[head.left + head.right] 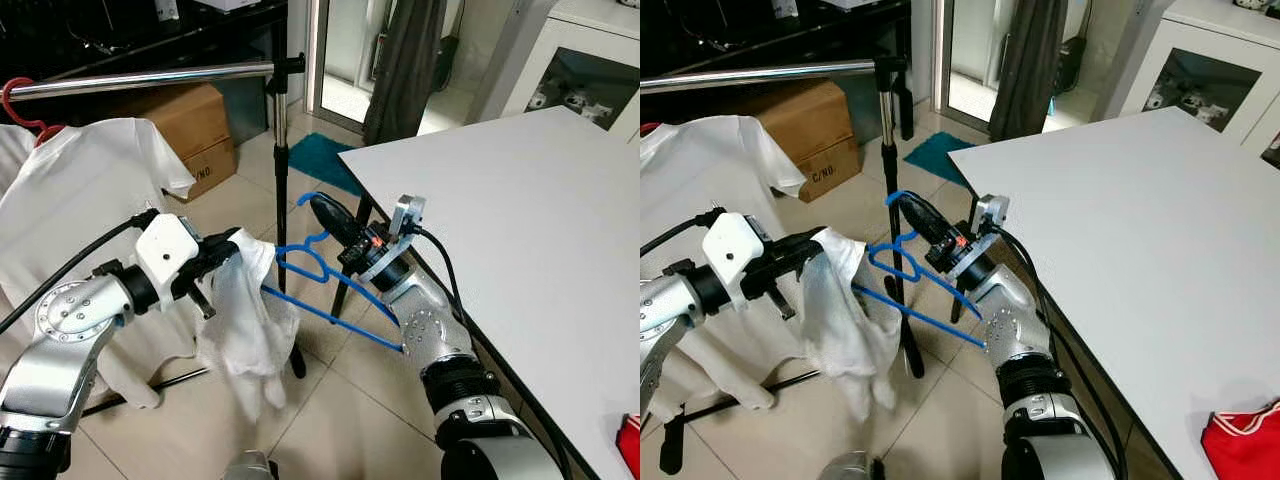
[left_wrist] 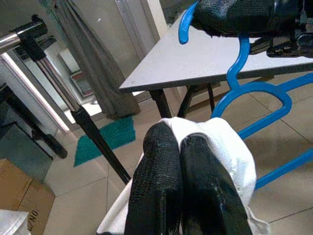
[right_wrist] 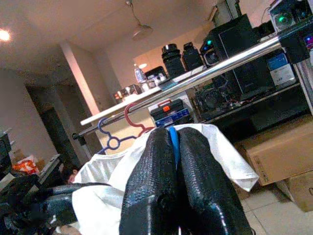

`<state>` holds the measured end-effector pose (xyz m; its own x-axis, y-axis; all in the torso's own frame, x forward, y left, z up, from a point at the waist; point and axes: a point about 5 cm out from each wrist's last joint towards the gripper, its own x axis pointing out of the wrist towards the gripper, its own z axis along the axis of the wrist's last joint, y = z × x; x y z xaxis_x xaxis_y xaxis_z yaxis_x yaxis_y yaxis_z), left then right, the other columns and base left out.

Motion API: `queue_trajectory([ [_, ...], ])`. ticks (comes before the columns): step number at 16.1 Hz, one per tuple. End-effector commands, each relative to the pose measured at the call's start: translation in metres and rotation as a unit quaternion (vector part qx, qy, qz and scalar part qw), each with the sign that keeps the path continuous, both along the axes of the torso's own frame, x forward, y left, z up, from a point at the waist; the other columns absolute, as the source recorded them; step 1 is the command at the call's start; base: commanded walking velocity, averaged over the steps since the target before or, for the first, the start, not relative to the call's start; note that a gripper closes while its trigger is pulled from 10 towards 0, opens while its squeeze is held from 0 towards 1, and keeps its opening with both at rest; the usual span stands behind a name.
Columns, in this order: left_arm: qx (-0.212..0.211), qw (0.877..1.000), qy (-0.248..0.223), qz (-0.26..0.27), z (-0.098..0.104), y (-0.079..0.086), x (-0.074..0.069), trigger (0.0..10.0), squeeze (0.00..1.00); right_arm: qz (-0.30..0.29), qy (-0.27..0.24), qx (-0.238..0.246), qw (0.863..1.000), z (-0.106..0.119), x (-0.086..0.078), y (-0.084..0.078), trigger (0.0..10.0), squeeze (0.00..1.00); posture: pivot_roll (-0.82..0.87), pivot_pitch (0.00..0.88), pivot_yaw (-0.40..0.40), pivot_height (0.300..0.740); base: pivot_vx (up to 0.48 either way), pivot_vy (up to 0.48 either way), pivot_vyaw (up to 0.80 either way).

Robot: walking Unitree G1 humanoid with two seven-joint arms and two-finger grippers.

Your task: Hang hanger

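Blue hanger (image 1: 318, 262), centre frame, below the rail (image 1: 140, 80) at upper left: right gripper (image 1: 322, 210) clenched on its hook, left gripper (image 1: 228, 250) clamped on the white garment (image 1: 245, 330) draped over one end. Risk: the garment hangs lopsided and may slide off during the lift; the pinched hook may miss the rail.

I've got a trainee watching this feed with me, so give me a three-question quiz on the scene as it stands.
1. True or false: the blue hanger already hangs on the metal rail.
2. Which gripper grips the hanger by its hook? A) left B) right
3. What does the left gripper pinch?

Key
1. False: it is held in the air below the rail, beside the white table.
2. B: the right gripper is shut on the hook.
3. The white garment draped on one end of the hanger.
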<state>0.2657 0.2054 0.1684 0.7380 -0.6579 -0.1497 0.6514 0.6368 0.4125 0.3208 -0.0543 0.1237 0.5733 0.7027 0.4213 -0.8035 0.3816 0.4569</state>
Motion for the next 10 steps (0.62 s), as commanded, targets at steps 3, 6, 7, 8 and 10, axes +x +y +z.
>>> queue_trajectory([
  [3,-0.008,0.999,-0.031,-0.004,0.0137,-0.0018,0.0027,10.0,0.0,0.02,-0.013,0.038,0.999,0.0142,-0.003,0.0304,10.0,0.0,0.19,0.0,-0.002,0.74,0.0,0.0,0.0],
  [6,-0.008,0.999,-0.031,-0.004,0.0137,-0.0018,0.0027,10.0,0.0,0.02,-0.013,0.038,0.999,0.0142,-0.003,0.0304,10.0,0.0,0.19,0.0,-0.002,0.74,0.0,0.0,0.0],
  [7,-0.008,0.999,-0.031,-0.004,0.0137,-0.0018,0.0027,10.0,0.0,0.02,-0.013,0.038,0.999,0.0142,-0.003,0.0304,10.0,0.0,0.19,0.0,-0.002,0.74,0.0,0.0,0.0],
  [8,-0.008,0.999,-0.031,-0.004,0.0137,-0.0018,0.0027,10.0,0.0,0.02,-0.013,0.038,0.999,0.0142,-0.003,0.0304,10.0,0.0,0.19,0.0,-0.002,0.74,0.0,0.0,0.0],
  [10,-0.008,0.999,-0.031,-0.004,0.0137,-0.0018,0.0027,10.0,0.0,0.02,-0.013,0.038,0.999,0.0142,-0.003,0.0304,10.0,0.0,0.19,0.0,-0.002,0.74,0.0,0.0,0.0],
])
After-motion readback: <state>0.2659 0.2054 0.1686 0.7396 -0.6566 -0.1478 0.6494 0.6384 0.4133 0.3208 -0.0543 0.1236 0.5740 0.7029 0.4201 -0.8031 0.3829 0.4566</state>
